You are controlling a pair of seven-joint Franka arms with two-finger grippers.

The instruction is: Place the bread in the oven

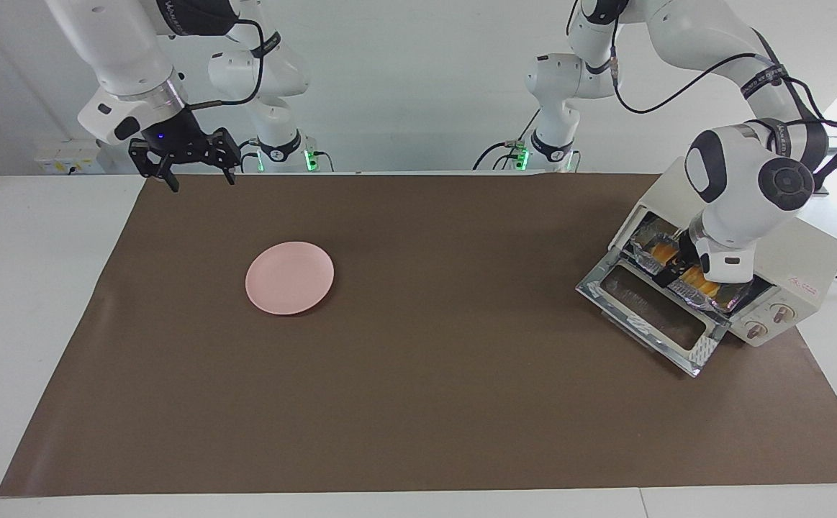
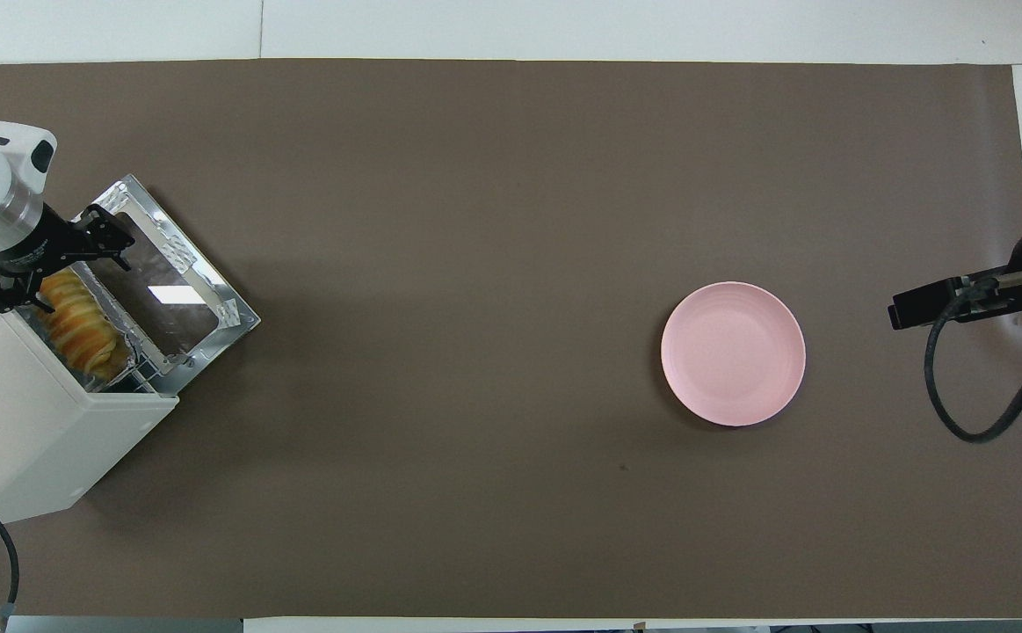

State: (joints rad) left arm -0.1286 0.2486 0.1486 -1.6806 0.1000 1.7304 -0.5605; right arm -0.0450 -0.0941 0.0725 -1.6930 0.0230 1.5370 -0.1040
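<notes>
Facing view: bread [image 1: 679, 269] lying inside the oven [image 1: 792, 266] on a foil tray [image 1: 717, 298], oven door [image 1: 648, 316] dropped open, at the left arm's end of the worktop [image 1: 404, 403]. Left tool [image 1: 670, 267] just over the bread at the oven mouth, spread, holding nothing. Right tool [image 1: 198, 173] waiting raised over the worktop edge, spread, empty. Pink plate [image 1: 289, 277] bare.

Overhead view: bread [image 2: 80, 321] visible in the oven [image 2: 27, 440], with left tool [image 2: 54, 272] over its end, fingers apart. Plate [image 2: 733, 353] toward the right arm's end. Right tool [image 2: 915, 308] only partly seen.
</notes>
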